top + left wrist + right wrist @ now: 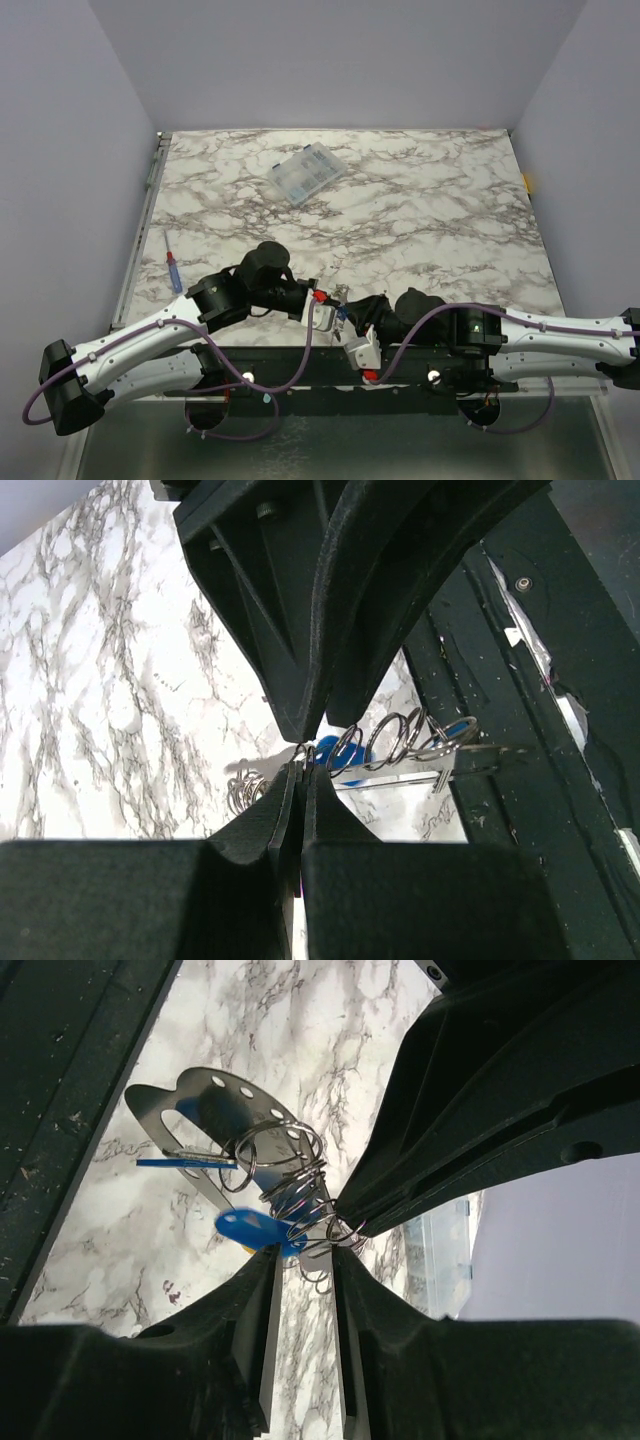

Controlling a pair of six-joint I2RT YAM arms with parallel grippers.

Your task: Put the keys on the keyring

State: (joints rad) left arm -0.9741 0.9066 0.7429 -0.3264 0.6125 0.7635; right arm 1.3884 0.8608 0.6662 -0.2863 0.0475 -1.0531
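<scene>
At the table's near edge both grippers meet over a bunch of small wire rings (pixel 295 1195). My left gripper (pixel 303 758) is shut, pinching one wire ring of the bunch at its tips. A key with a blue head (pixel 250 1228) hangs on the rings and shows in the left wrist view as well (pixel 345 762). A pale grey flat loop with holes, the keyring (pixel 205 1110), hangs from the same bunch. My right gripper (pixel 305 1258) stands open with a narrow gap, its left fingertip against the blue head. From above, the left gripper (pixel 333 306) and right gripper (pixel 350 320) nearly touch.
A clear plastic compartment box (pixel 307 173) lies at the back of the marble table (pixel 430 220). A red-and-blue screwdriver (pixel 173 268) lies near the left edge. The black base rail (pixel 300 365) runs right under the grippers.
</scene>
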